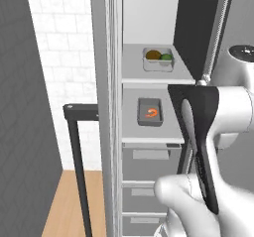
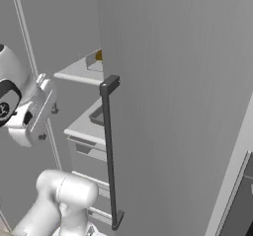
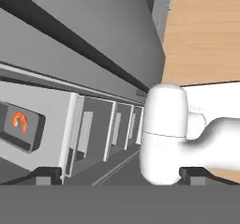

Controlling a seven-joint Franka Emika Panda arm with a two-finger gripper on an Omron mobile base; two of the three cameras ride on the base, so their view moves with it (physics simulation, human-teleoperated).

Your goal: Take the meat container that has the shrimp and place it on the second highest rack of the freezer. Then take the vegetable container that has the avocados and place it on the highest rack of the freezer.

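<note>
From the right, the freezer [image 2: 173,106] door hides most of both containers. The shrimp [image 1: 153,113], a curled orange piece in a grey tray [image 1: 150,112], sits on the second highest rack [image 1: 130,124], below the avocados [image 1: 159,56] on the highest rack [image 1: 133,70]. The tool [image 3: 121,175] holds nothing, tips spread wide.

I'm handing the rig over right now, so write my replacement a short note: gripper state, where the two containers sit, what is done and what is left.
Gripper: open, holding nothing, drawn back from the open freezer.
Shrimp: in its grey container on the second highest rack.
Avocados: in their clear container on the highest rack.
Done: both containers appear placed where the task wants them.
Left: apparently nothing to move. The freezer door stands open; the task does not ask to close it.
</note>
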